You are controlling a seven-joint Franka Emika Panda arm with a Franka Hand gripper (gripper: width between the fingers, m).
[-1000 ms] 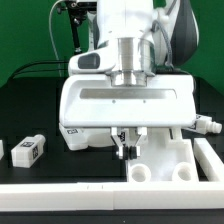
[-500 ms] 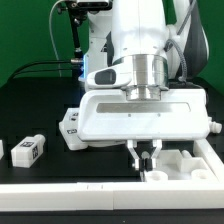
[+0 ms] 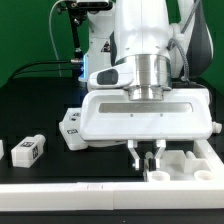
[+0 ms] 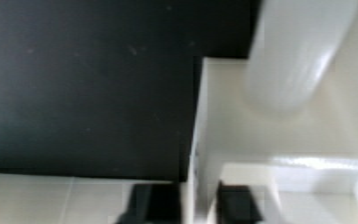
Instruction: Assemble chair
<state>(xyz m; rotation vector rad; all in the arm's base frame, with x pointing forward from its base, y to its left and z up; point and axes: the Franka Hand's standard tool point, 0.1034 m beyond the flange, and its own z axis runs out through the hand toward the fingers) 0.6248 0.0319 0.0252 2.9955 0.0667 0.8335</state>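
The robot's two-finger hand (image 3: 145, 153) points down at a tilt at the exterior view's lower right, over the near edge of a white blocky plastic chair piece with round sockets (image 3: 186, 166) that lies on the black table (image 3: 40, 105). In the wrist view the dark fingers (image 4: 156, 201) stand either side of a thin upright wall of that piece (image 4: 300, 80), set fairly narrow; I cannot tell whether they press it. A small white block with a black-and-white square tag (image 3: 28, 150) lies well apart toward the exterior view's left.
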